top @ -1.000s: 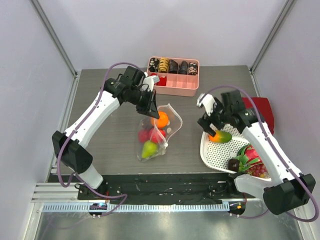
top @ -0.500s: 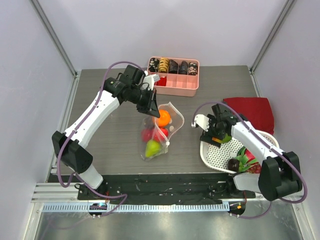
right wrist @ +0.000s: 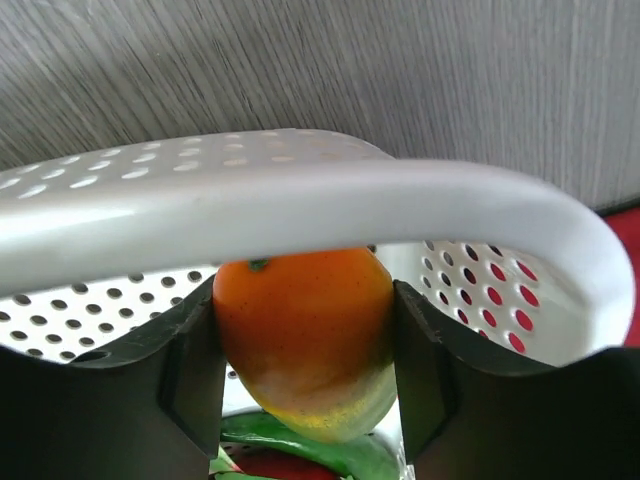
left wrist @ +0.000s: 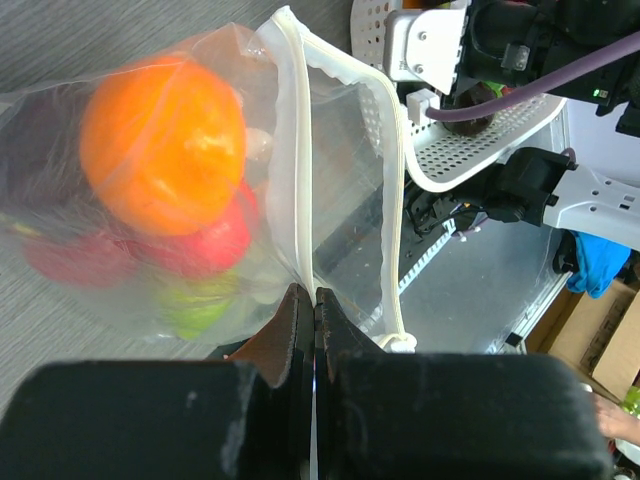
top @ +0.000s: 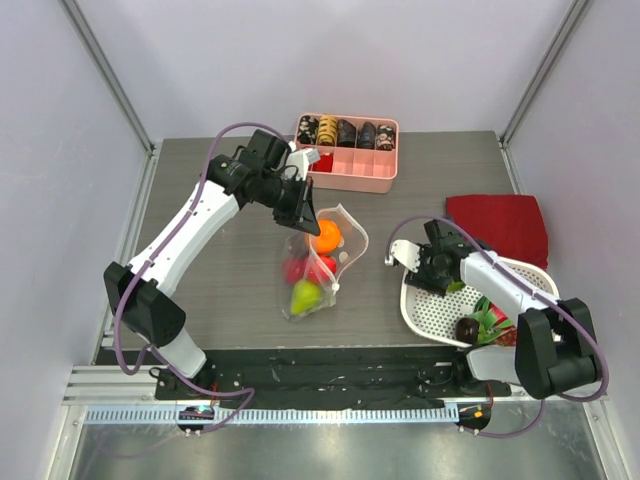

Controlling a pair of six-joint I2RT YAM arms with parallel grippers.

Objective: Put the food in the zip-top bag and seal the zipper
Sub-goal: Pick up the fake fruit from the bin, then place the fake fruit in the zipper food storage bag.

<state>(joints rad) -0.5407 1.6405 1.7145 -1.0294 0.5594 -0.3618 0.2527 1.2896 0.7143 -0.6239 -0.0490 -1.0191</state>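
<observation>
The right claw (right wrist: 305,310) is clamped across an orange-green fruit (right wrist: 300,335) in the white basket (right wrist: 300,200), near right on the desk (top: 420,190). The zip-top bag (top: 322,265) is found to its left, rim pinched by the left claw (left wrist: 314,310), mouth faced rightward.

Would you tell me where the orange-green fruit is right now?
In the right wrist view, the orange-green fruit sits in the white basket on the robot's right, just behind its rim, between the fingers of the right gripper.
</observation>
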